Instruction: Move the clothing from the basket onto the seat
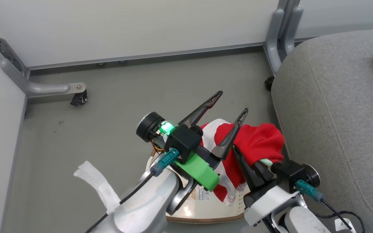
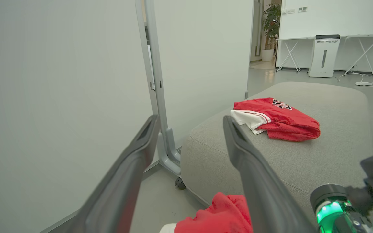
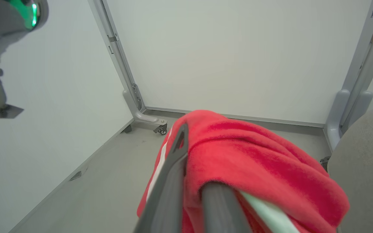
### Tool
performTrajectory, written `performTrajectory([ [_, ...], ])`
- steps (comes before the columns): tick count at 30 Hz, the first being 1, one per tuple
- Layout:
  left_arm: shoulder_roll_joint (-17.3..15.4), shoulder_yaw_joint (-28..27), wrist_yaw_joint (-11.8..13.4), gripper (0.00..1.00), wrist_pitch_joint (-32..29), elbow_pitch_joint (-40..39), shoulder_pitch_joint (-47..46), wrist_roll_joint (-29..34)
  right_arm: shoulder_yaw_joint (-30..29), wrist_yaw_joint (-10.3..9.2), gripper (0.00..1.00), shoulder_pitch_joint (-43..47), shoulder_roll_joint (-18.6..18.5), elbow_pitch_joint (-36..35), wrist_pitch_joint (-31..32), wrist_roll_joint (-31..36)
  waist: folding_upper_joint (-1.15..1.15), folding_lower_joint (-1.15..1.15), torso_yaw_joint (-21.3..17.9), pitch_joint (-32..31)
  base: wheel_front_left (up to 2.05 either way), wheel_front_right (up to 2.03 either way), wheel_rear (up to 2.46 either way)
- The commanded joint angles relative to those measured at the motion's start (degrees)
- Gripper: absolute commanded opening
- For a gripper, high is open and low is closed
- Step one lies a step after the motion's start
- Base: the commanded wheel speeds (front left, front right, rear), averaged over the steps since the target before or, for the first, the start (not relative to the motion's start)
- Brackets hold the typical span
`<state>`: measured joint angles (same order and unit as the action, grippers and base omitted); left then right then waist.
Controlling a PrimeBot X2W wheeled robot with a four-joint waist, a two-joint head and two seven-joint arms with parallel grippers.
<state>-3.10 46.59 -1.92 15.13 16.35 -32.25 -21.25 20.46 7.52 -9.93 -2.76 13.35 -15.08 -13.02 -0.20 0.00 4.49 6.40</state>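
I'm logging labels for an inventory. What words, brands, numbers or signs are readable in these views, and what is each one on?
Nothing reads clearly.
Black letters on the red garment lying on the seat: partly hidden by a fold, unreadable.
Label sticker inside the basket: print too small.
Logo line on the white floor unit: too small.
White tag at the head view's lower right: cut off, unreadable.

Head view: high up, facing steeply down on the floor (image 1: pixel 125 97), left tool (image 1: pixel 233 101), right tool (image 1: pixel 235 149) and seat (image 1: pixel 335 113) edge. Left wrist view: level, across the seat. Right wrist view: close behind the clothing (image 3: pixel 254 155), facing the partitions (image 3: pixel 222 48). All 3 share the seat.
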Motion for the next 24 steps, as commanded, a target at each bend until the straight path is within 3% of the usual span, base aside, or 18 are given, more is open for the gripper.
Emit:
performTrajectory([
  [1, -0.7, -0.7, 0.4, 1.00, 0.0, 0.3, 0.6, 0.4, -0.5, -0.06, 0.00, -0.5, -0.2, -1.0, -0.1, 0.8, 0.20, 0.00, -0.5, 0.5, 0.00, 0.00, 0.00],
  [8, -2.6, -4.3, 0.9, 1.00, 0.0, -0.3, 2.6, 2.2, -3.1, -0.06, 0.00, -1.3, -0.2, -5.3, -0.1, 3.3, 0.20, 0.00, -3.4, 2.5, 0.00, 0.00, 0.00],
  [16, -5.5, -10.1, 1.5, 1.00, 0.0, -2.3, 6.3, 5.2, -6.1, -0.06, 0.00, -1.8, -0.2, -12.3, -0.1, 4.4, 0.20, 0.00, -9.7, 5.8, 0.00, 0.00, 0.00],
  [24, -6.7, -14.3, -0.1, 1.00, 0.0, -4.5, 9.8, 8.2, -10.1, -0.06, 0.00, 0.4, -0.2, -19.1, -0.1, 4.8, 0.20, 0.00, -16.4, 8.5, 0.00, 0.00, 0.00],
])
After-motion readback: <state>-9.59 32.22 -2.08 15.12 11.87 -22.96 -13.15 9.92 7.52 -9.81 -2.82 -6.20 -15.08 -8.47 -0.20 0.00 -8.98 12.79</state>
